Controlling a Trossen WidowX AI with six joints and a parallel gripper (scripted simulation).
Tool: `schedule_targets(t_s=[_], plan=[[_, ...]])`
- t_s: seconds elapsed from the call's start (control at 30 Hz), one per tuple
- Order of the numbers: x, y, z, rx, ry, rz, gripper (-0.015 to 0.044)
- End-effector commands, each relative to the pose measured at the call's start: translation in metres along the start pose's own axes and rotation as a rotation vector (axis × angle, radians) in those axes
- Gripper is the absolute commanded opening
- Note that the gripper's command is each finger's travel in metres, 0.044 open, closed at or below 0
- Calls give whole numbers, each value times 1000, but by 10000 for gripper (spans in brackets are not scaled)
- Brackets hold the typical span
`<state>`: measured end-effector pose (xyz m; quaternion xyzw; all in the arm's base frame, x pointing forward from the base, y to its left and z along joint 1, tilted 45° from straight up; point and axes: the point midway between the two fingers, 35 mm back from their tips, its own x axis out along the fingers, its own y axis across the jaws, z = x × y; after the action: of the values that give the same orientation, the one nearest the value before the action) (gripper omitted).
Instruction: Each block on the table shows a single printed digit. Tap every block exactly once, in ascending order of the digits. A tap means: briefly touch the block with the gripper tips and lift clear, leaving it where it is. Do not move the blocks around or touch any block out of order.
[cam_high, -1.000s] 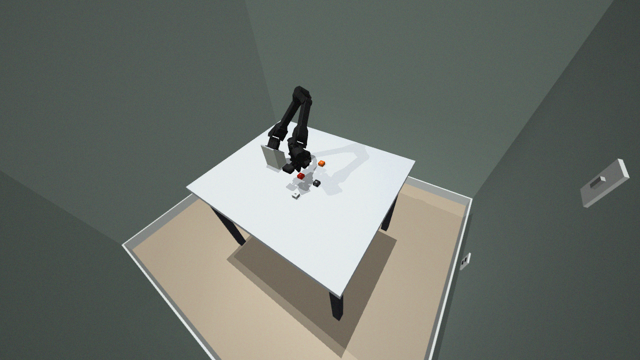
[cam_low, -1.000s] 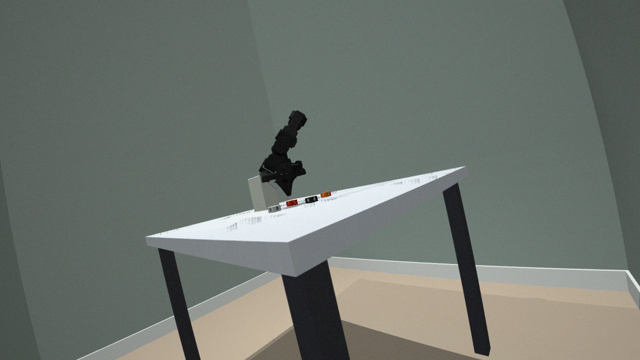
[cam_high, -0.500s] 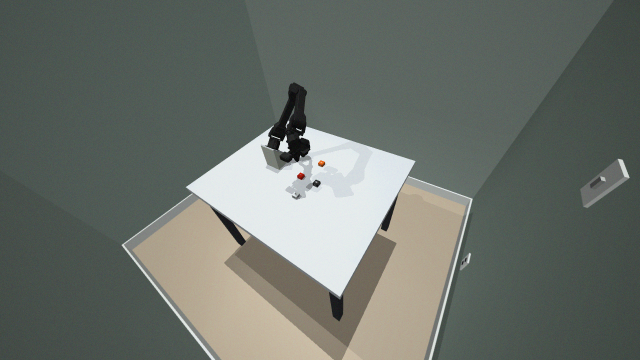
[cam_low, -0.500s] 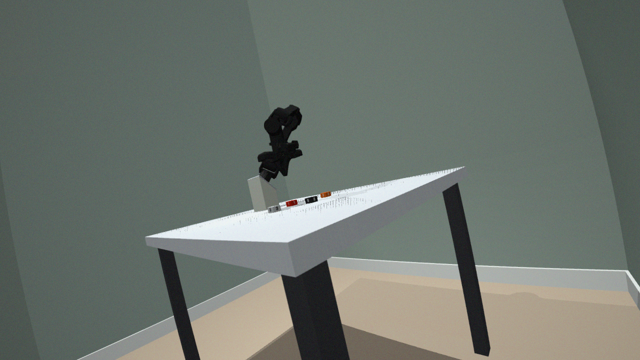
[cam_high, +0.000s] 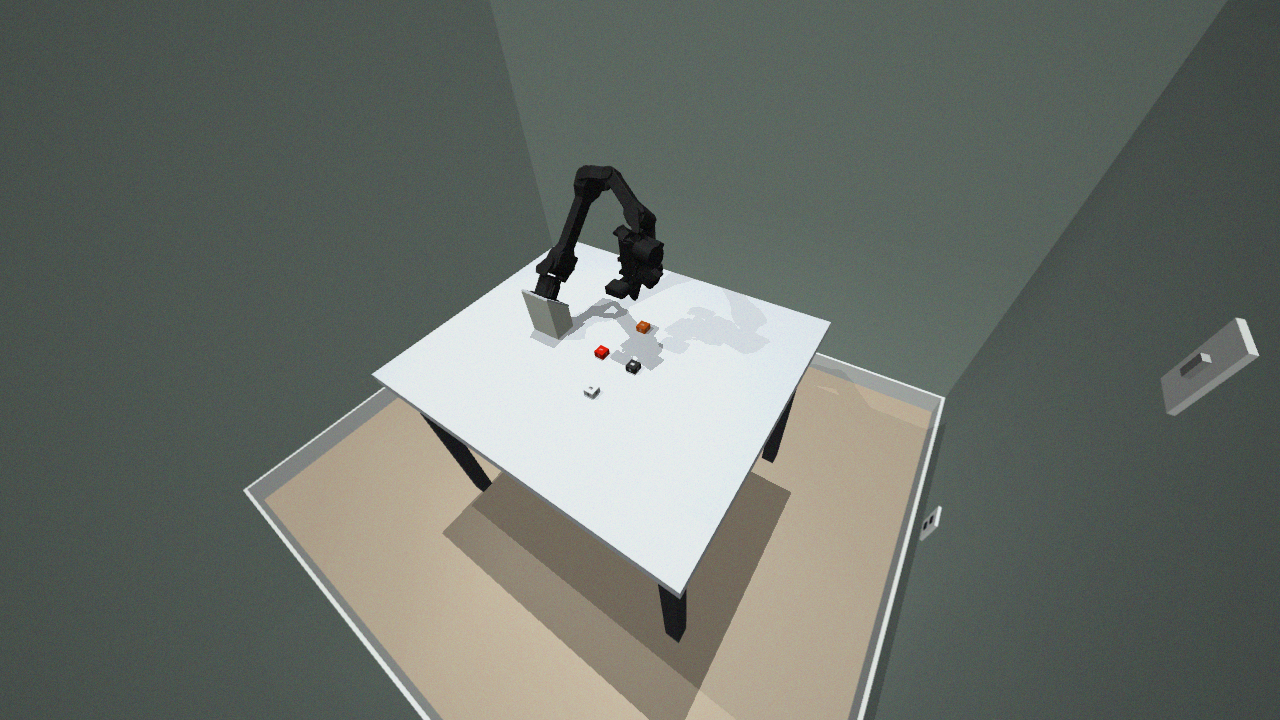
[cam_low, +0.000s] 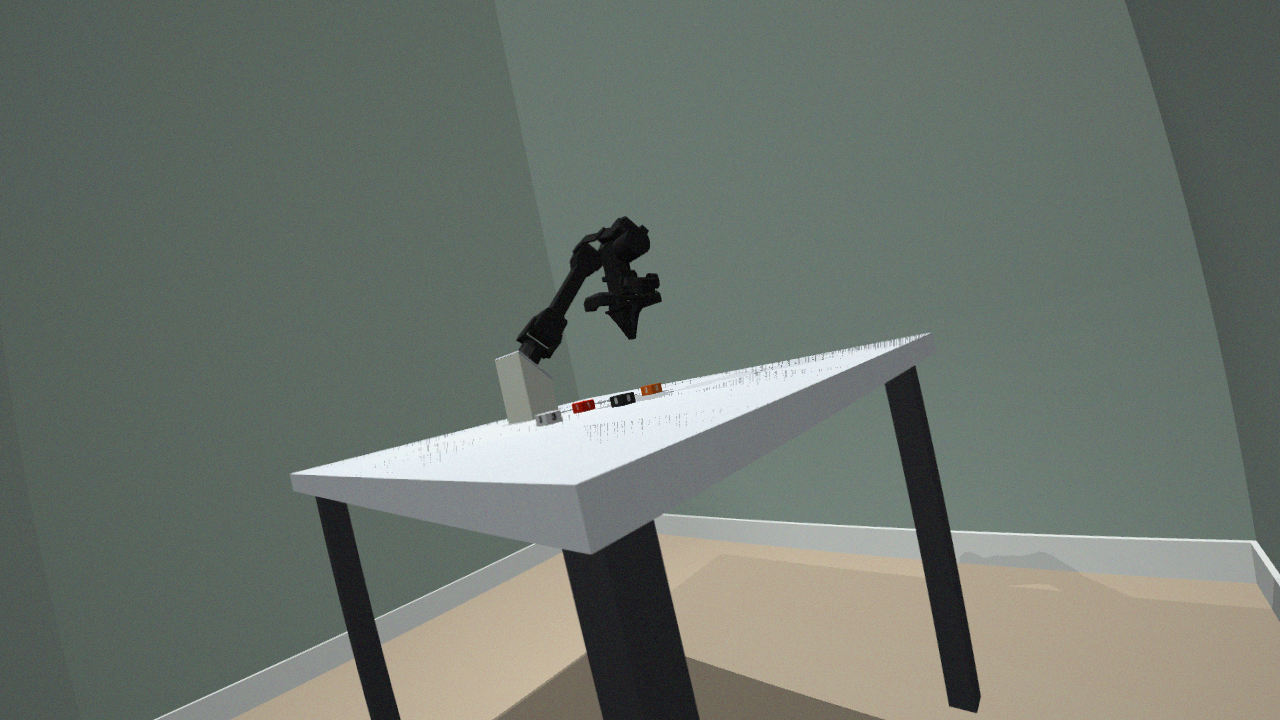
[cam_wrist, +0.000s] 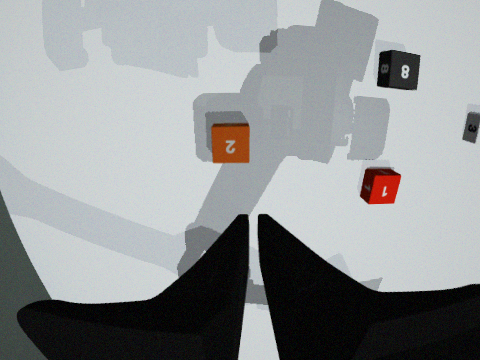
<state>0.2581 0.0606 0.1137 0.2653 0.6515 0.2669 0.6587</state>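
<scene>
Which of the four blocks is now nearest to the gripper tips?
The orange block marked 2, straight ahead of the shut gripper; the red, black and white blocks lie farther off.

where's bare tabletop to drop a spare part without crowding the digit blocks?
Free: the wide near half of the table, below the white block, and the right side past the orange block. Crowded: the cluster of red block, black block, orange and white beside the arm's base.
</scene>
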Motion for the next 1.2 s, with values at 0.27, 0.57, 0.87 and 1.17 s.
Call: schedule_targets(t_s=[0.27, 0.57, 0.87, 1.17], plan=[[79, 8, 0, 3, -6, 11, 20], [85, 8, 1, 3, -6, 11, 20], [99, 8, 1, 3, -6, 11, 20], [109, 8, 0, 3, -6, 13, 20]])
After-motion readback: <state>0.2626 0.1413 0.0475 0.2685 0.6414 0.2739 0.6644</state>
